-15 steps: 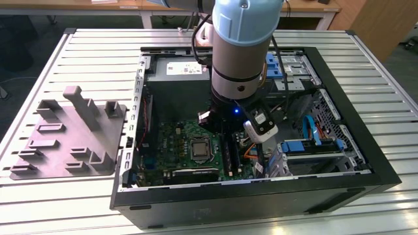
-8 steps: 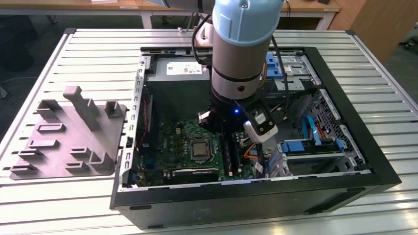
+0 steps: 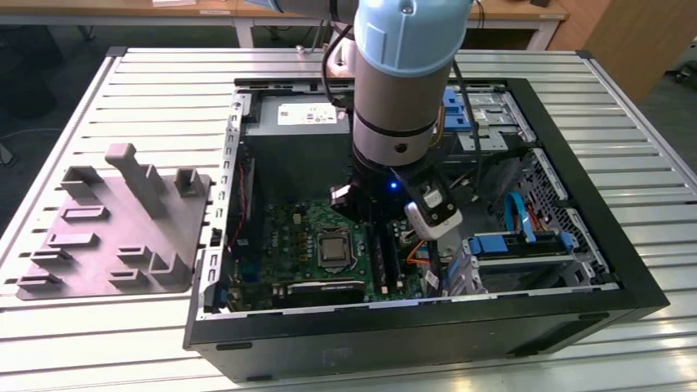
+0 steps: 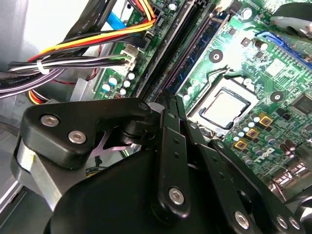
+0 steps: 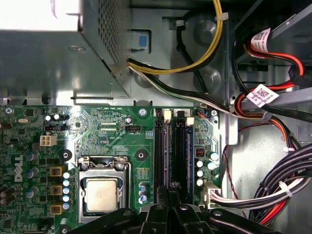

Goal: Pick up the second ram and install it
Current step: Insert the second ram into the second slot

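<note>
My gripper (image 4: 169,97) reaches down into the open computer case (image 3: 436,331), over the motherboard's memory slots (image 5: 173,146). Its fingers are shut together, the tips (image 5: 170,187) resting at one end of the slots. A thin blue-green stick, the second ram (image 4: 197,48), stands edge-on in the slot nearer the processor (image 5: 101,194) and runs away from the fingertips (image 4: 165,112). I cannot tell whether the tips press on its edge or pinch it. In the exterior view the gripper (image 3: 376,233) is mostly hidden under the arm's wrist.
Bundled cables (image 5: 273,190) crowd the side of the slots away from the processor. The metal power supply box (image 5: 48,48) sits beyond the board. A grey tray with upright pegs (image 3: 120,237) lies on the slatted table at the exterior view's left, with no stick on it.
</note>
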Tool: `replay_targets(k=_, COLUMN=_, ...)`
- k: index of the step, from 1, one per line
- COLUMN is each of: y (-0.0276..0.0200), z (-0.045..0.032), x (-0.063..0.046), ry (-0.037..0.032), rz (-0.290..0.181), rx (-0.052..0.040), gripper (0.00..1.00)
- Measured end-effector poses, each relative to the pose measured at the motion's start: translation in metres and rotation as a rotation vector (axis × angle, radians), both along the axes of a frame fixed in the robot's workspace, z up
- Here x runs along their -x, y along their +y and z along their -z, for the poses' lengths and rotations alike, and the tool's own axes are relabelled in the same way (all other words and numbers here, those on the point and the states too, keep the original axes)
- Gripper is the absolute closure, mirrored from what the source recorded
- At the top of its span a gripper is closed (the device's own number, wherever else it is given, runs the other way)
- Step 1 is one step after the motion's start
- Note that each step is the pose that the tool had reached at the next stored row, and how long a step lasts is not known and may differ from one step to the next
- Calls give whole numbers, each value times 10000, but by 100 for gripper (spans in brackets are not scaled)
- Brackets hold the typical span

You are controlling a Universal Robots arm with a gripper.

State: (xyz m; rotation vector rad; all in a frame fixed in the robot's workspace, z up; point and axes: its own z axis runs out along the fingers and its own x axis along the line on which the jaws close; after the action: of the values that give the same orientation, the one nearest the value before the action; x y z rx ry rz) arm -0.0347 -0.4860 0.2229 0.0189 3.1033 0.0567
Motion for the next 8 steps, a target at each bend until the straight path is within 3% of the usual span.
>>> replay_targets(k=8, y=0, z=0, x=0, ry=0, rz=166, rx=1, gripper=89)
